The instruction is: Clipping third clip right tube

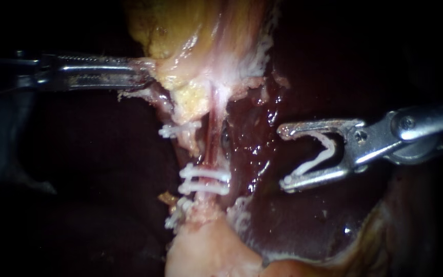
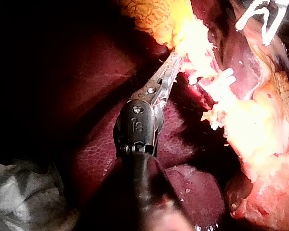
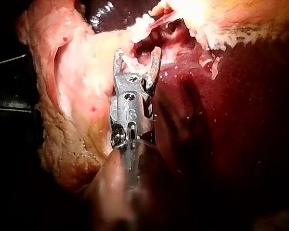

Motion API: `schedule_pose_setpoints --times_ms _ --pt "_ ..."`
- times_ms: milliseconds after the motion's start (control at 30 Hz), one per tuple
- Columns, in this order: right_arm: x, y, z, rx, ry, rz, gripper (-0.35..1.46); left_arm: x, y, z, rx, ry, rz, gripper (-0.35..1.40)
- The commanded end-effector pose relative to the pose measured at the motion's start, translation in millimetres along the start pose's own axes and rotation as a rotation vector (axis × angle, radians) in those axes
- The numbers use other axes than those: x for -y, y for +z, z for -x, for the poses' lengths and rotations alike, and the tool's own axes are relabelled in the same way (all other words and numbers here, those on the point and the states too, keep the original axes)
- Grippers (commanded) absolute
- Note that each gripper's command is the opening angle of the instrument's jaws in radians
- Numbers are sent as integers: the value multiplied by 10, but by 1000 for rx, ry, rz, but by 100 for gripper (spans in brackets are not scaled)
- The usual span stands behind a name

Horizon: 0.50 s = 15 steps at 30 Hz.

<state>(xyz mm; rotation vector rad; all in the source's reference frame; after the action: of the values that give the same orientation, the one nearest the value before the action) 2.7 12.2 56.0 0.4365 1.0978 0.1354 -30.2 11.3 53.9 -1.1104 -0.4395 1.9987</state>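
Jaws of the left instrument [image 1: 147,76] gripped gallbladder [image 1: 190,46] tissue, stretching it leftward, probably to expose the right tube [image 1: 212,149]. Right instrument [image 1: 283,157] jaws, spread wide, cradled a white clip [image 1: 311,165] near that tube, not touching; two clips [image 1: 204,180] already sat across it.

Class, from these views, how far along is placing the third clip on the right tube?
Done: two white clips cross the right tube. In hand: the left instrument has its jaws shut on pale tissue; the right instrument carries an open loaded clip between its jaws, apart from the tube. Left: bring that clip around the tube and close it.
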Motion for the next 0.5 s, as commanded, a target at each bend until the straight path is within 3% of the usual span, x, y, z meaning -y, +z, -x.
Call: schedule_pose_setpoints --times_ms 33,167,333,500 --pt "0 0 0 0 1 0 50 0 -5 -2 1 0 4 -35" --pt "0 0 0 0 1 0 50 -1 -29 -18 8 -8 15 -35" --pt "0 0 0 0 1 1 50 -5 -68 -47 -29 -10 -2 -35" --pt "-3 5 -4 -6 26 -20 50 -8 -77 -52 -35 -3 -6 -35"
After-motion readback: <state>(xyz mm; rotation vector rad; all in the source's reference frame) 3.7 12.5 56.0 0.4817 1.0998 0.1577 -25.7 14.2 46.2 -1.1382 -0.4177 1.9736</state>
